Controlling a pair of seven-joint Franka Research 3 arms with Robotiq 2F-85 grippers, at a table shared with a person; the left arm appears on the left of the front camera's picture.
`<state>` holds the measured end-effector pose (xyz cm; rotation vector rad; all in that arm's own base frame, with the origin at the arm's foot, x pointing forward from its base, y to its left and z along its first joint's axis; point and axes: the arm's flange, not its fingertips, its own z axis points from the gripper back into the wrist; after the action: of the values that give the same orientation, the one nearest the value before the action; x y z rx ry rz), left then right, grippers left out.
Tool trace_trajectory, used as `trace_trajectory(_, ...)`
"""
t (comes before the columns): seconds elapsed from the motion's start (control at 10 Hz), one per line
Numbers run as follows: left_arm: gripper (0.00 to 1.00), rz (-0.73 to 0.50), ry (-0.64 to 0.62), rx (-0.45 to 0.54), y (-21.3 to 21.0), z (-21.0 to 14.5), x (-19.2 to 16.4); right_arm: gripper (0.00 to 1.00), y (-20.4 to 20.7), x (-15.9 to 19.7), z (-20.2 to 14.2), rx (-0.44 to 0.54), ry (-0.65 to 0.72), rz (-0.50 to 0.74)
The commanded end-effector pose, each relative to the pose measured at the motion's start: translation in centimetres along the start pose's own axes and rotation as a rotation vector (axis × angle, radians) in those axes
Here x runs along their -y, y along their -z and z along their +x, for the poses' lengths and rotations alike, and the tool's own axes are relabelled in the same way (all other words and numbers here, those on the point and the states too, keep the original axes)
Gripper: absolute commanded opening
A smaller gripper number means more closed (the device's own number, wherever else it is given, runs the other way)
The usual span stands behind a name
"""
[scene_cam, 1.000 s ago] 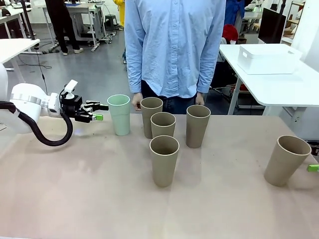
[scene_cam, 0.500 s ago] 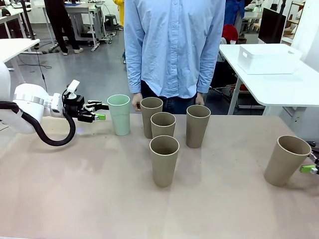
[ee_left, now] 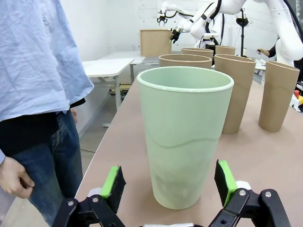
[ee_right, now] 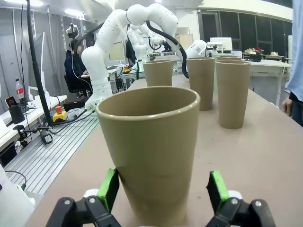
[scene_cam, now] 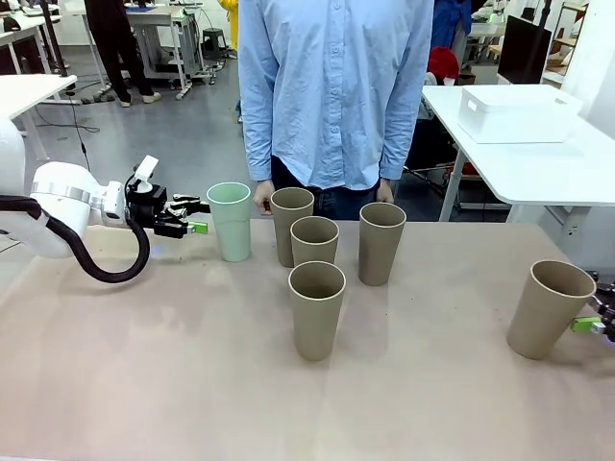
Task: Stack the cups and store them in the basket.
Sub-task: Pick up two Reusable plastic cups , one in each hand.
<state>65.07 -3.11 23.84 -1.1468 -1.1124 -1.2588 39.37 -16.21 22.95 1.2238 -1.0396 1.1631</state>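
**A:** Where do the cups stand?

**B:** All six are upright on the beige-topped table [scene_cam: 144, 375]. The pale mint green tapered cup [scene_cam: 231, 223] [ee_left: 184, 142] is at the far left of the group. In the middle are four tall tan-brown tapered cups: the back cup [scene_cam: 292, 223], the second cup [scene_cam: 314, 242] just in front of it, the right-hand cup [scene_cam: 381, 242] and the nearest cup [scene_cam: 317, 312]. The lone tan-brown cup [scene_cam: 551, 309] [ee_right: 151, 151] is well apart from them, near the table's right edge.

**A:** And the grippers?

**B:** The left gripper [scene_cam: 197, 216] [ee_left: 169, 182] is spread wide and level with the table. Its green pads [ee_left: 113, 182] are just short of the mint green cup and grasp nothing. The right gripper [scene_cam: 588, 323] [ee_right: 163, 189] is also spread. The lone tan-brown cup is between its pads [ee_right: 218, 189], which sit just beside the cup's walls. I cannot tell whether they touch it.

**A:** The basket?

**B:** The white rectangular plastic bin [scene_cam: 509, 113] sits on a separate white table [scene_cam: 538, 168] at the far right, well apart from every cup.

**A:** Any writing?

**B:** Lettering in the room behind is too small to read.

**A:** The person?

**B:** The person in a light blue button shirt [scene_cam: 336, 86] stands at the far edge, with both arms hanging down behind the cups.
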Motion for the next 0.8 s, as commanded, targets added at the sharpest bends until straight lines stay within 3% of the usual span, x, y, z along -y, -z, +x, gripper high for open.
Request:
trace_trajectory(0.0,1.00,0.023,0.021,0.011,0.8,0.3,0.7,1.00,0.3,-0.2,-1.8,0.001,-0.049,0.033)
trace_trajectory(0.7,1.00,-0.005,0.026,0.003,3.2,0.6,1.6,1.00,1.1,-0.5,-2.8,0.003,-0.039,0.076)
